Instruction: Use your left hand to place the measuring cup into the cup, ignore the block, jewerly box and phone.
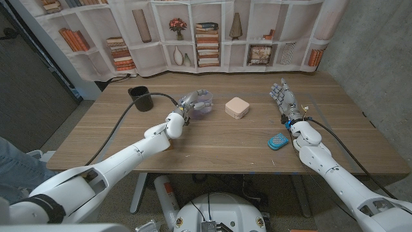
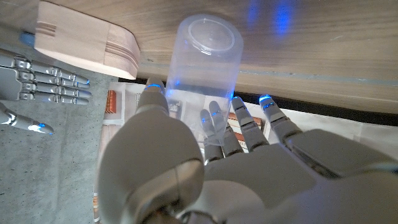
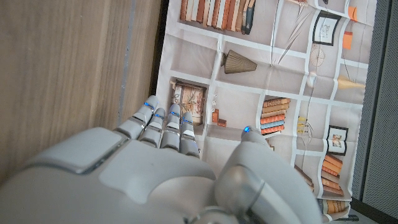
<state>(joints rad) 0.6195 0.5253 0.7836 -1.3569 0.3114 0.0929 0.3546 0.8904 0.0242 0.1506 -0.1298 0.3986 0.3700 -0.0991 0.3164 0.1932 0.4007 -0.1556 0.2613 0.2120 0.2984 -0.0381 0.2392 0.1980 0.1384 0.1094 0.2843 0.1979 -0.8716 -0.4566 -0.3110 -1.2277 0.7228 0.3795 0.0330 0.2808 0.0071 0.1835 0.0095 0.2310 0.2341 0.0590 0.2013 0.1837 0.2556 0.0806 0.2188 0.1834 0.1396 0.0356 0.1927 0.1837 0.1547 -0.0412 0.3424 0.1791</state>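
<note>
Left hand [image 1: 193, 103] open around clear cup [image 2: 202, 59] | right hand [image 1: 284, 98] fingers apart, holding nothing

My white left hand [image 1: 191, 107] is open around a clear measuring cup [image 2: 202, 59]; black cup [image 1: 140, 97], pale pink box [image 1: 237, 107], blue phone [image 1: 278, 141], brown table [image 1: 212, 145].

A wooden table [image 1: 212, 138] is carrying a black cup [image 1: 140, 98] near its far left corner, a pale pink jewelry box [image 1: 237, 107] lying well to the cup's right, and a blue phone [image 1: 278, 141] sitting farther right, nearer the front edge.
</note>
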